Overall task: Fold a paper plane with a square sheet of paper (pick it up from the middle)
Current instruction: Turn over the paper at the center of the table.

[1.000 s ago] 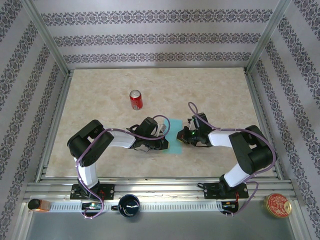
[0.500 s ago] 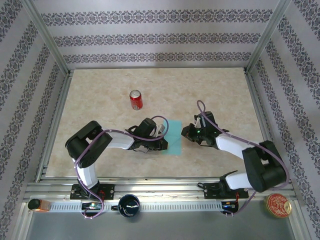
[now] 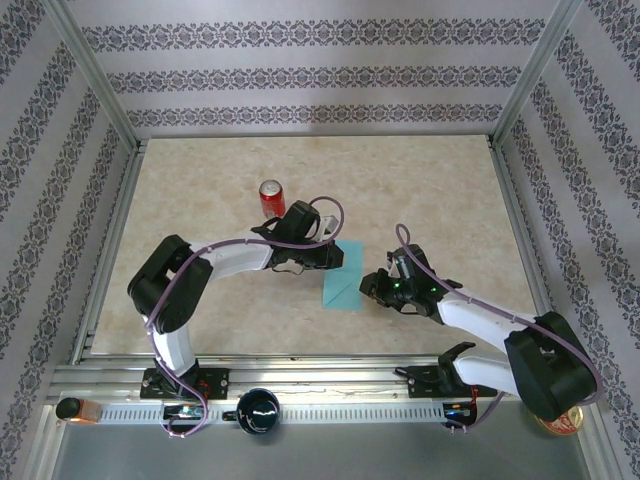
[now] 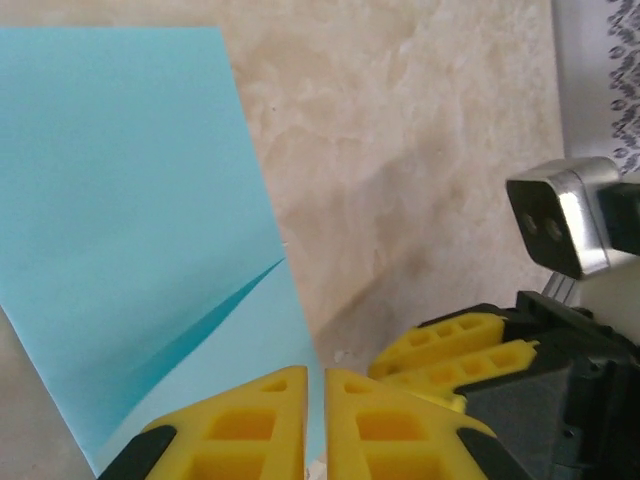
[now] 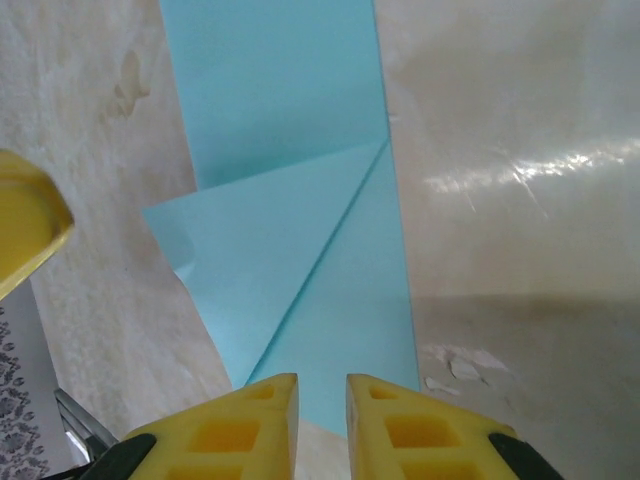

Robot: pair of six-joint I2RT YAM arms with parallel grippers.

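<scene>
Nearest us, the right gripper [image 5: 321, 385] stands slightly ajar and empty over the near end of the square sheet of paper [image 5: 290, 150]. The sheet lies flat on the table [image 3: 450, 190] with one flap folded diagonally. We judge this placement suits creasing. Beyond, the left gripper [image 4: 315, 375], closed to a hairline, covers the far edge, hovering above it. Farthest, a red can [image 3: 272, 200] stands apart.
</scene>
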